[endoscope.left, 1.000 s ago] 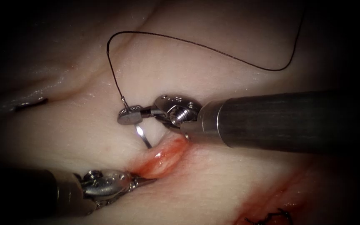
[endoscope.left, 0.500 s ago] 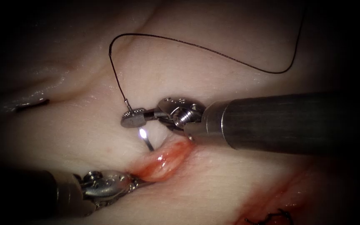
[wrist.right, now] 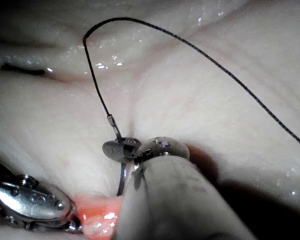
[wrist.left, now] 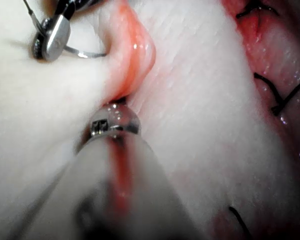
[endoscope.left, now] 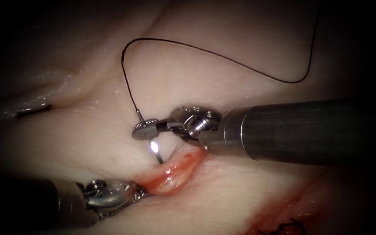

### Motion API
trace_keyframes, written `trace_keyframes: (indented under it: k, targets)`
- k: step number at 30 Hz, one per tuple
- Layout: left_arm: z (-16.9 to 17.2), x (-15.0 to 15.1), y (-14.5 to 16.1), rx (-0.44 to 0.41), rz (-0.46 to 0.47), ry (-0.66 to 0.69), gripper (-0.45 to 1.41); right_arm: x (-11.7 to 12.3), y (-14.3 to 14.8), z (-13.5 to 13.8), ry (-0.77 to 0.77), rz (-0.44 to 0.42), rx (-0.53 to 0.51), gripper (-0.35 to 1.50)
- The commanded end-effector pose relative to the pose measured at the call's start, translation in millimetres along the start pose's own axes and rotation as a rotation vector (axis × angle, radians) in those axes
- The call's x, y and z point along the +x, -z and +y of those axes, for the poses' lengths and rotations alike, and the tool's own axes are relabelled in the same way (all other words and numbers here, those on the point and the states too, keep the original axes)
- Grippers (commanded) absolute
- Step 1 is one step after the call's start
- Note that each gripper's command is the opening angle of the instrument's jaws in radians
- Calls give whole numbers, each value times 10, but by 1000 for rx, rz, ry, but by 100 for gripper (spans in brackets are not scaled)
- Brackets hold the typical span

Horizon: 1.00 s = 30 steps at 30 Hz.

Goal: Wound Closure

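Endoscope view, needle [endoscope.left: 155,150]: clamped in the right tool's jaws close to its thread end; the curved body runs down from the jaws and enters the tissue at the raised pink lip of the cut, on the cut's left side. Compared with a second ago, less bare steel shows between jaws and tissue.
Thread [endoscope.left: 223,56]: black, fixed to the needle's end just above the jaws, rising in a loop and sweeping right across the pale surface.
Cut [endoscope.left: 172,172]: a swollen, glistening red-pink ridge between the two tools.
Right tool [endoscope.left: 146,129]: enters from the right, jaws together on the needle; it has shifted right and slightly lower over the last second.
Left tool [endoscope.left: 138,193]: jaw tips pressed into the near end of the ridge; whether they grip tissue, I cannot tell.
Tissue [endoscope.left: 88,139]: pale and moist.
Red fluid [endoscope.left: 297,202]: stains the surface to the right.
Earlier stitches [wrist.left: 275,95]: dark thread crossing a red seam, well apart from the needle.
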State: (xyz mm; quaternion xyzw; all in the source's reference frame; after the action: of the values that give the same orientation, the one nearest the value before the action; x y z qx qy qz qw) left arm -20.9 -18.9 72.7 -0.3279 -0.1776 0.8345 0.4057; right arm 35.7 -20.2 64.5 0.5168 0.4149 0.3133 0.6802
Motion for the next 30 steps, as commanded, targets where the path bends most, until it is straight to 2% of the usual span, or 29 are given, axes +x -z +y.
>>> trace_keyframes:
  k: [1,14,30]
  targets:
    - [4,-5,-7,-2,-2,1,-5,-1,-10,4,-12,-3,-1,-35]
    - [4,-6,-7,0,-2,1,-5,-10,-9,-2,-49,-75,12,-35]
    - [4,-5,-5,-1,-2,2,-6,-19,-7,-15,-79,-105,14,-35]
